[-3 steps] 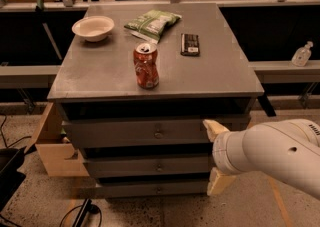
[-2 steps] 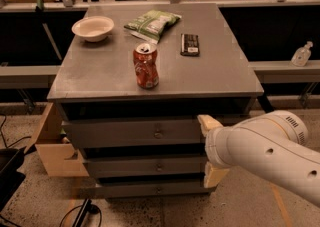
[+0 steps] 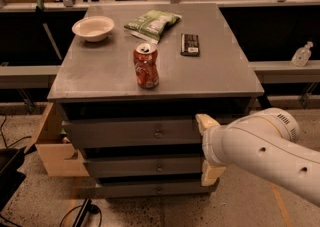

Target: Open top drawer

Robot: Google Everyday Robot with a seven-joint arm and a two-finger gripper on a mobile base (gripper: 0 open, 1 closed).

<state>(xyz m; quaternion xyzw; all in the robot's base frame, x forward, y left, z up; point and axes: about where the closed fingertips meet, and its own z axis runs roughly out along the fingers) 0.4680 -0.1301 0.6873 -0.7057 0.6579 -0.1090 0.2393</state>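
In front of the cabinet's right half, the gripper hung with its fingers spread wide, one above the other, holding nothing. The top drawer lay just under the cabinet's top, mostly left of the fingers. The upper finger overlapped the right end of its front, well right of the knob — touching or not, I could not tell. The front was flat and grey, wider than the two lower drawers — and looked shut.
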